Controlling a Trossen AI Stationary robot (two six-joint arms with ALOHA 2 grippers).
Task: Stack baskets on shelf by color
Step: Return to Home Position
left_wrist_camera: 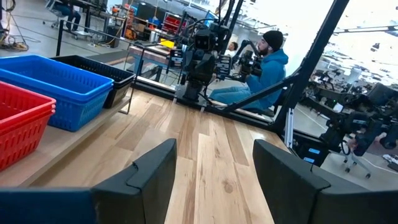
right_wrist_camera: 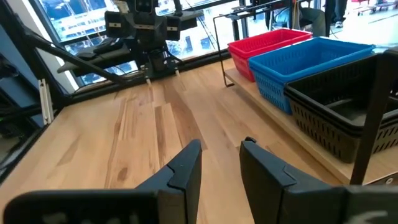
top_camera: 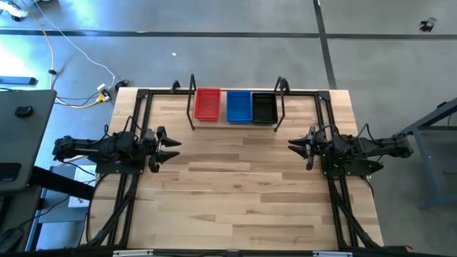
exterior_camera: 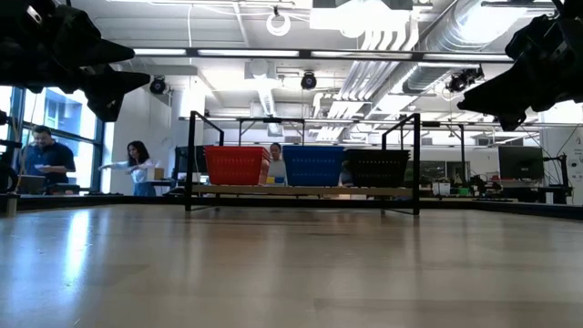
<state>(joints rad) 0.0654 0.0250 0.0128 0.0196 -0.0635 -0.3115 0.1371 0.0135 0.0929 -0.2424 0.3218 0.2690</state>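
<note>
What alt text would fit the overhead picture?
Red baskets, blue baskets and black baskets sit in a row on a shelf along one table edge. At either side, the left gripper and right gripper hang open, empty.

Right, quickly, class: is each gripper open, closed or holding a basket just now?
Left gripper: open, empty, over the left side of the table.
Right gripper: open, empty, over the right side.
</note>
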